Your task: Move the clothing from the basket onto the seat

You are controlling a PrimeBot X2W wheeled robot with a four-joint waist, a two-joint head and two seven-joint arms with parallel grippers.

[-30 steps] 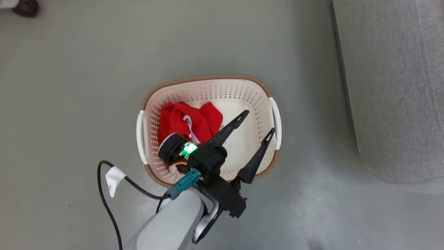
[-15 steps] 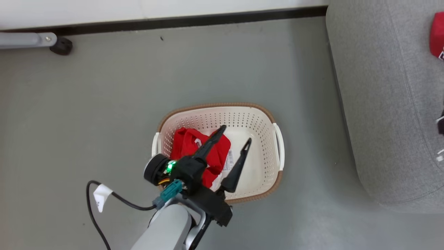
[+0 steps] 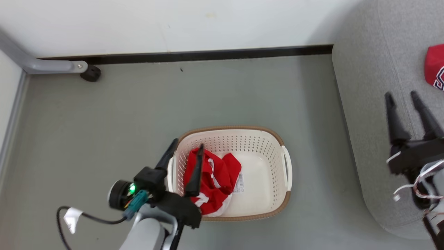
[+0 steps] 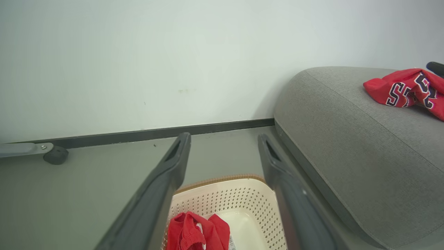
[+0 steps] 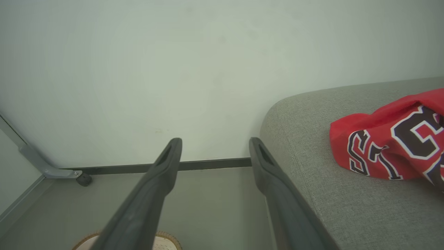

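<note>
With the jersey (image 3: 435, 69) laid on the seat (image 3: 367, 104) at three o'clock, the shorts (image 3: 216, 180) in the basket (image 3: 242, 128) at six lie ungrasped by the left gripper (image 3: 187, 144), which is drawing away from them, wide open and empty, like the right gripper (image 3: 401, 94).

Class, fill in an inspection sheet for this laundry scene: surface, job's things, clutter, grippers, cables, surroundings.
Surface: grey floor, the basket standing on it.
Job's things: red shorts lie in the basket; red jersey lies on the seat.
Clutter: nothing seen.
Grippers: left gripper open, empty, over the basket's left edge; right gripper open, empty, over the seat.
Cables: black cable with white tag by the left arm; thin white wires at the right wrist.
Surroundings: white wall, dark skirting, grey metal leg.
</note>
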